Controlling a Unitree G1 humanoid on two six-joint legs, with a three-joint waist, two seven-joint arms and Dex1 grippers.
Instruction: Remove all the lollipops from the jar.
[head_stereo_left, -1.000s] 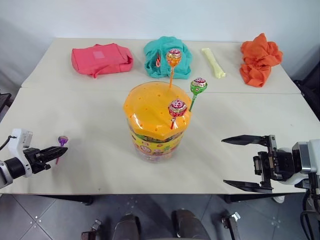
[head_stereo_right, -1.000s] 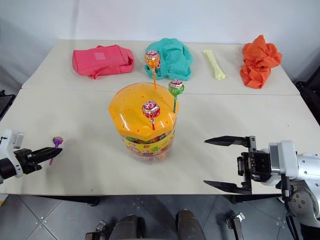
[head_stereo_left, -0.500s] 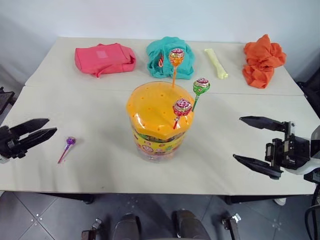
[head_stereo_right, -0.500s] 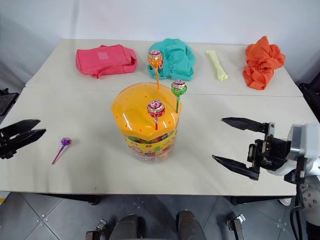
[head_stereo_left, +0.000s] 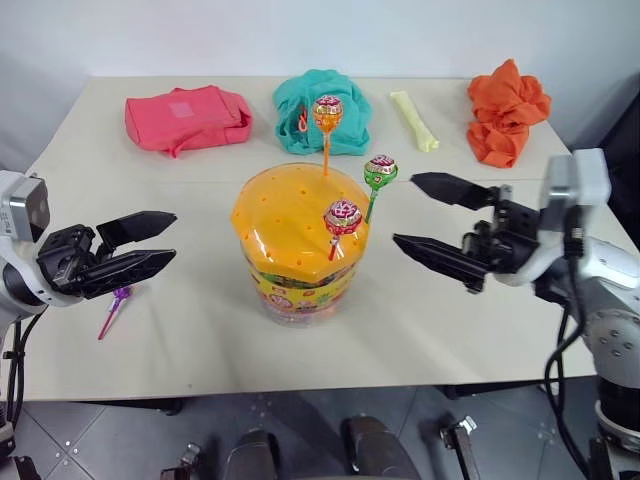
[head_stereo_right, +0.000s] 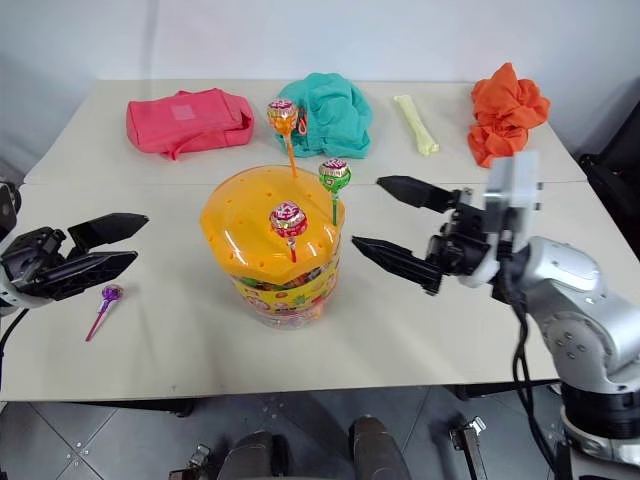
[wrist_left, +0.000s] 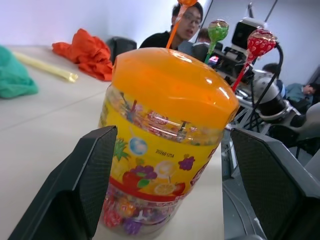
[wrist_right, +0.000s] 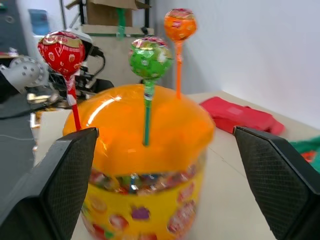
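One of four out: purple lollipop (head_stereo_left: 113, 304) lies on the table (head_stereo_left: 200, 330) left of the jar (head_stereo_left: 300, 245), just under the left gripper (head_stereo_left: 150, 243), which is spread open and empty. Red lollipop (head_stereo_left: 341, 216), green lollipop (head_stereo_left: 379, 172) and orange lollipop (head_stereo_left: 326, 112) stand in the orange lid. Right gripper (head_stereo_left: 422, 213) is wide open, empty, aimed at the green one. Next step, probably: close on the green stick, pull straight up
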